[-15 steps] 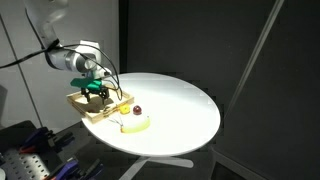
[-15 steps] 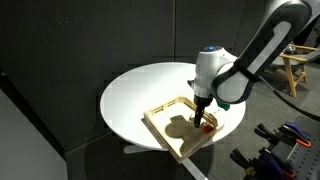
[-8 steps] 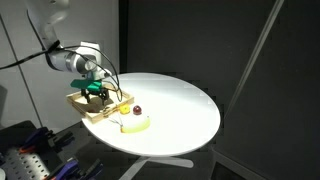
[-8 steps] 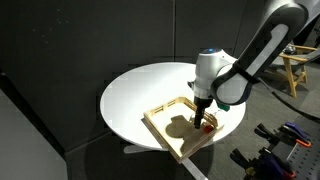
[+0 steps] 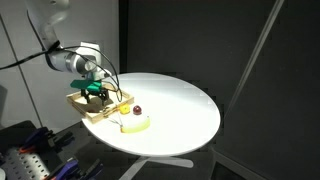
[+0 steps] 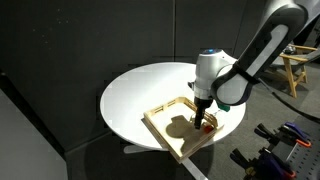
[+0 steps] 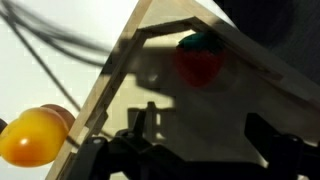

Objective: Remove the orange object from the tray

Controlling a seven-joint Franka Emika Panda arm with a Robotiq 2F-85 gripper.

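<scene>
The tray (image 6: pixel 166 127) of pale wood sits at the table's edge, also seen in an exterior view (image 5: pixel 84 108). The orange object, a small orange-red piece with a green top, lies on the tray floor near a corner. It shows as a red speck (image 6: pixel 203 128) under the gripper. My gripper (image 7: pixel 200 135) hangs low over the tray, open, with nothing between its fingers (image 7: pixel 140 125). The orange object lies just ahead of the fingertips, apart from them. In both exterior views the gripper (image 5: pixel 95 91) (image 6: pixel 203 117) points down into the tray.
A yellow banana-shaped item (image 5: pixel 133 124) (image 7: pixel 35 135) lies outside the tray beside its rim. A dark maroon ball (image 5: pixel 137 110) rests on the round white table (image 5: pixel 180 105) close by. The tray's raised rim (image 7: pixel 110 95) runs beside the gripper.
</scene>
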